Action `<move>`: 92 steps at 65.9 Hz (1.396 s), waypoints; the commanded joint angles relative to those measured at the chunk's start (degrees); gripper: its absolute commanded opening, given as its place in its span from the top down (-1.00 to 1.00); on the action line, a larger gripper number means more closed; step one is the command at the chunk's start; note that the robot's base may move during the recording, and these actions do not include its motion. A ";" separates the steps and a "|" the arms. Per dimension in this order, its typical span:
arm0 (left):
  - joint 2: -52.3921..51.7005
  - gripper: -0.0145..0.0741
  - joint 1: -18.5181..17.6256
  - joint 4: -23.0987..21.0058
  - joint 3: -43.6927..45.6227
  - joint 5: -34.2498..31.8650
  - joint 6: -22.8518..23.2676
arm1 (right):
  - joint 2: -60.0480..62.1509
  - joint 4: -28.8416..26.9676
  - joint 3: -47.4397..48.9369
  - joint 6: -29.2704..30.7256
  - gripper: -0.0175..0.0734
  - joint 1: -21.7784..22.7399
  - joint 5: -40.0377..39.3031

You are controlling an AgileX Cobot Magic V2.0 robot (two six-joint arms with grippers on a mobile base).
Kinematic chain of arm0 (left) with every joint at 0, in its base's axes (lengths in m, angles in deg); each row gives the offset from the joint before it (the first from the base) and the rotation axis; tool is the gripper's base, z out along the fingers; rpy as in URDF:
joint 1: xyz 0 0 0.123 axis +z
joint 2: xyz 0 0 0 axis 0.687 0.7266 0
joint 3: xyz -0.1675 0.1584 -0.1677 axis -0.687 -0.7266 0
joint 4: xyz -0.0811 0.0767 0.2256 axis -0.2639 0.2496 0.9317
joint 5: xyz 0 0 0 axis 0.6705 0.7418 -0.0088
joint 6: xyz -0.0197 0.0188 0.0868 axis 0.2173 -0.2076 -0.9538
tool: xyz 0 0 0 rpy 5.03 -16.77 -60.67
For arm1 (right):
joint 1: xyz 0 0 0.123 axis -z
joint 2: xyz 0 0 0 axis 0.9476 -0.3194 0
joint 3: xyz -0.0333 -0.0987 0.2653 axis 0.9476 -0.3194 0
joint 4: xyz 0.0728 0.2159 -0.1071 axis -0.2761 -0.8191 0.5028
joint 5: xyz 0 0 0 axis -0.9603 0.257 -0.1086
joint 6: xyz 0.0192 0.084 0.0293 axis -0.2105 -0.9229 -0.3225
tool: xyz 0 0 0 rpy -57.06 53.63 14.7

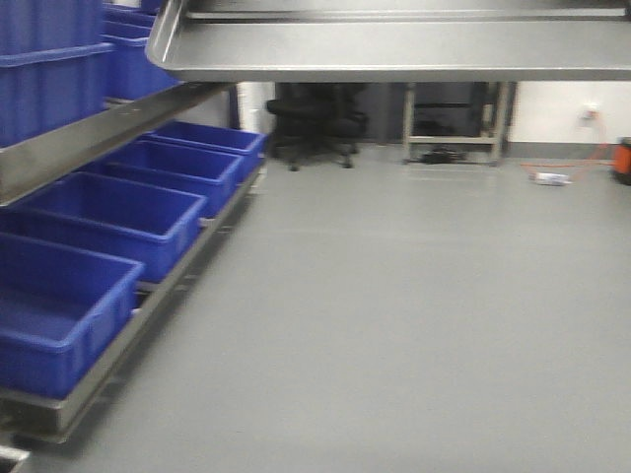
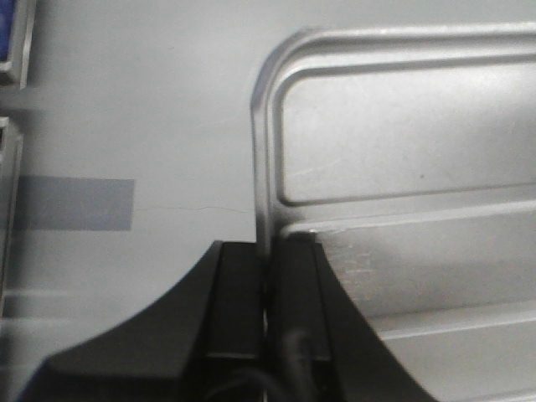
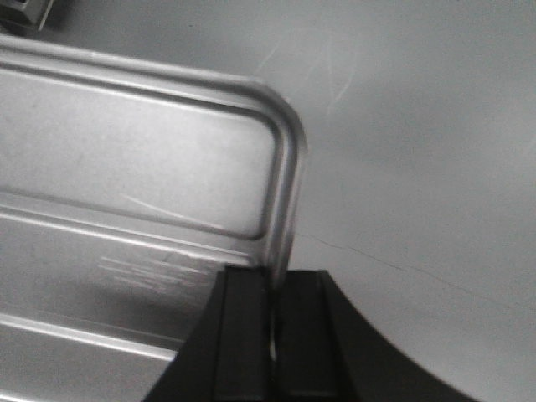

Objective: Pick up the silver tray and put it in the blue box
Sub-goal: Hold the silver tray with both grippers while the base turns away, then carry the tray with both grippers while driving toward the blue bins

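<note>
A: Status?
B: Silver tray (image 1: 394, 49) hangs above the floor (image 1: 414, 315). Left gripper (image 2: 268, 280) and right gripper (image 3: 270, 301) each have jaws clamped on opposite rims.
A: Risk?
B: Only thin rim holds. Uneven arm travel toward the blue box (image 1: 54, 355), low at left, could twist it loose.

Front cam looks forward across the floor (image 1: 394, 325) from just under the silver tray (image 1: 394, 49). Both wrist cams stare down super close at opposite tray ends, floor behind.
</note>
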State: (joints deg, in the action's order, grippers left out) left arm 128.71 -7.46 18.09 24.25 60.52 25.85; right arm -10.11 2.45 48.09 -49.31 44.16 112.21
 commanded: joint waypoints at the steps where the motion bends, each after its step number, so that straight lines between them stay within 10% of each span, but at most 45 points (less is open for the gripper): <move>1: -1.87 0.91 -0.54 1.87 1.64 -1.43 -1.29 | 1.53 1.63 1.62 1.17 0.49 -0.03 -2.94; 92: -1.87 0.91 -0.54 1.66 1.64 -1.43 -1.29 | 1.53 1.63 1.62 1.17 0.49 -0.03 -2.94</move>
State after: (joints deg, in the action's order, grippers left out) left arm 128.71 -7.46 17.97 24.25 60.62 25.85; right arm -10.11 2.45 48.09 -49.31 44.16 112.44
